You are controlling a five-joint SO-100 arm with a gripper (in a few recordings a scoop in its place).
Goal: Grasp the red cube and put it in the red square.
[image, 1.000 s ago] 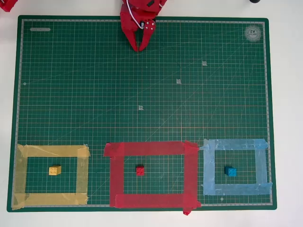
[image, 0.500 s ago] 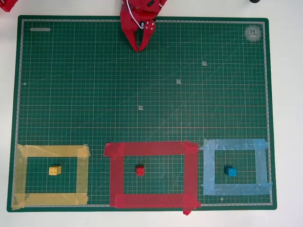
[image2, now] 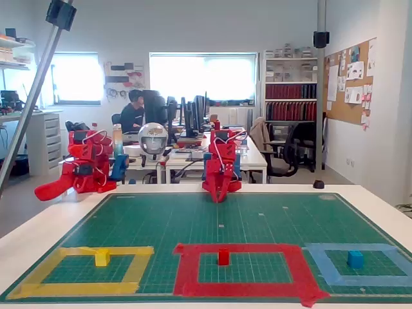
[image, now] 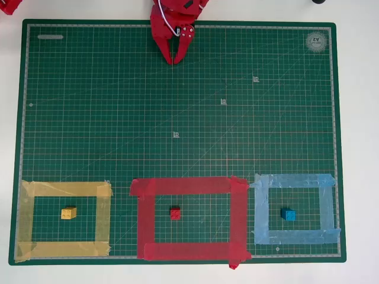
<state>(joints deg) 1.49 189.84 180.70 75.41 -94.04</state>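
Yellow cube [image: 68, 213] and blue cube [image: 288, 215] inside tape frames.

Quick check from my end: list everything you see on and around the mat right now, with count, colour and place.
red cube: one, red, inside the red square
red square: one, red tape frame, middle of the mat's near edge
yellow cube: one, yellow, inside the yellow tape frame
yellow tape frame: one, yellow, left in the overhead view
blue cube: one, blue, inside the light-blue tape frame
light-blue tape frame: one, light blue, right in the overhead view
cutting mat: one, green, on a white table
gripper: one, red, far mat edge, fingers together, holding nothing
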